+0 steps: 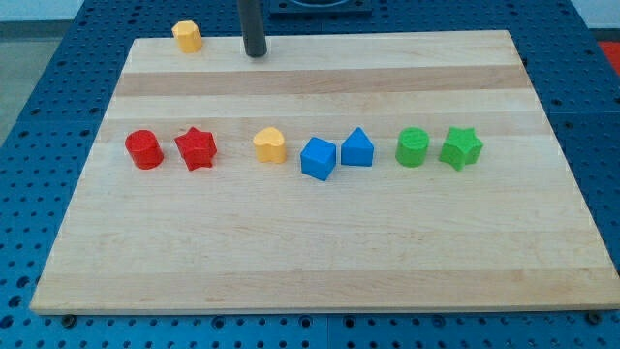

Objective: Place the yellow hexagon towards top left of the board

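The camera view shows the small yellow hexagon block (187, 36) sitting at the very top left edge of the pale wooden worktop (320, 252), apparently just inside its rim, so the placement is judged essentially done. My tip (256, 54), the lower end of the straight dark rod, is seen just to the view's right of that block, apart from it; as a tool it has nothing that opens or closes and nothing is held by it.

A further push toward the view's top or left could tip the hexagon off the edge onto the blue perforated base (58, 87) beneath, since little board is left there.

Across the middle a row is laid out: a red cylinder (144, 149), a red star (196, 148), a yellow heart-like block (270, 145), a blue cube (318, 158), a blue triangular block (356, 148), a green cylinder (413, 147) and a green star (461, 147). Little more of the room can be made out.
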Robot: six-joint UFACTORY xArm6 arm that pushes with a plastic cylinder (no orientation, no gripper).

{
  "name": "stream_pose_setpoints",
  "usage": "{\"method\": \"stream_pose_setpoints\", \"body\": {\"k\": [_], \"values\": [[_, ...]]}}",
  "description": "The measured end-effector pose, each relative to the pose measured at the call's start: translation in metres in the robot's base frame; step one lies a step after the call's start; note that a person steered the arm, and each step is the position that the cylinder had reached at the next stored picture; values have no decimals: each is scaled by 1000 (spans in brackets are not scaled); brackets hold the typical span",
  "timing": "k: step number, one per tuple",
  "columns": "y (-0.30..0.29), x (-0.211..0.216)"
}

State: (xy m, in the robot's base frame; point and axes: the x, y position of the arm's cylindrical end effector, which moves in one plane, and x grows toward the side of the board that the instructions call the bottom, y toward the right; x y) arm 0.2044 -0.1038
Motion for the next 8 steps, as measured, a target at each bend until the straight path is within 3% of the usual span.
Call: {"method": "stream_pose_setpoints", "body": {"k": [8], "values": [[-92,-13]]}}
